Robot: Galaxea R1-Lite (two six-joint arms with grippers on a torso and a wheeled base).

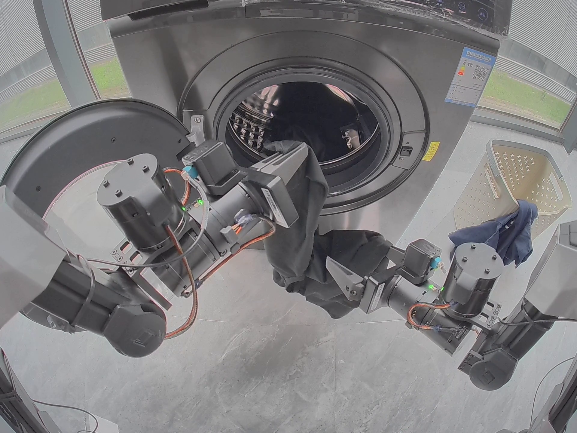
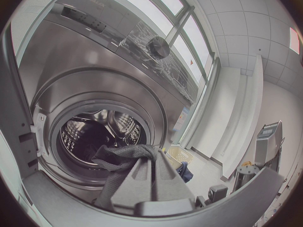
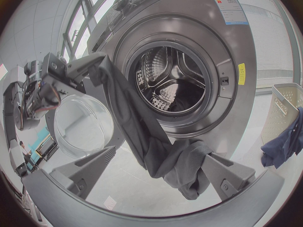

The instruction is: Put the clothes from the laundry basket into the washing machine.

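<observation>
A dark grey garment (image 1: pixel 300 236) hangs in front of the washing machine's round opening (image 1: pixel 372 121). My left gripper (image 1: pixel 297 154) is shut on its top edge at the lower left of the drum mouth; the left wrist view shows the fingers (image 2: pixel 142 174) pressed together on the cloth (image 2: pixel 123 155). My right gripper (image 1: pixel 348 260) sits lower, below the opening, and stands open. The garment's bottom fold (image 3: pixel 176 161) drapes over one of its fingers (image 3: pixel 227 174). A blue garment (image 1: pixel 505 233) hangs over the rim of the beige laundry basket (image 1: pixel 529 175) at the right.
The machine's door (image 1: pixel 90 145) stands swung open to the left, behind my left arm. Something dark lies deep in the drum (image 3: pixel 186 101). The basket stands on the floor to the machine's right. Bare grey floor (image 1: pixel 270 362) lies in front.
</observation>
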